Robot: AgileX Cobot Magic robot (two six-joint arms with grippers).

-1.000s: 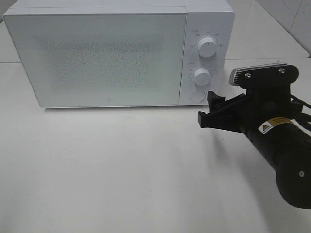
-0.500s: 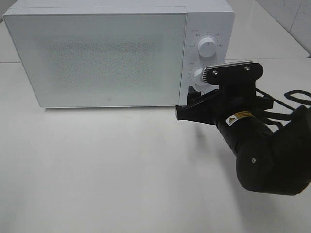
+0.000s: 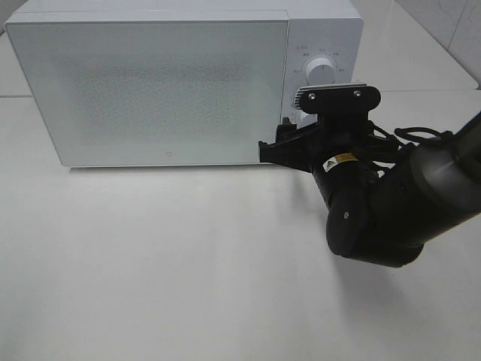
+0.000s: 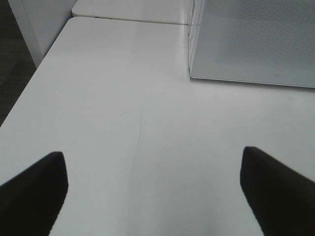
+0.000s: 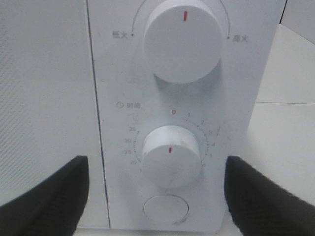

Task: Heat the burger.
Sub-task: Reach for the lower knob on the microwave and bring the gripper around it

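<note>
The burger is out of view. A white microwave (image 3: 150, 83) stands at the back of the table with its door closed. My right gripper (image 3: 276, 144) is open and sits right in front of the microwave's control panel, by the door's right edge. In the right wrist view its two dark fingers (image 5: 44, 196) frame the timer knob (image 5: 170, 155) and the round button (image 5: 165, 209) below it, with the upper knob (image 5: 181, 39) above. My left gripper (image 4: 152, 157) is open over bare table, holding nothing, beside the microwave's corner (image 4: 251, 39).
The white table (image 3: 150, 263) stretches in front of the microwave. The right arm's black body (image 3: 376, 210) fills the right middle, with a cable trailing behind it. The table's left edge (image 4: 29, 88) drops off to a dark floor.
My right arm has swung left and in toward the microwave, from the table's right side up to the control panel, now covering the lower knob and button. Both grippers stayed open.
</note>
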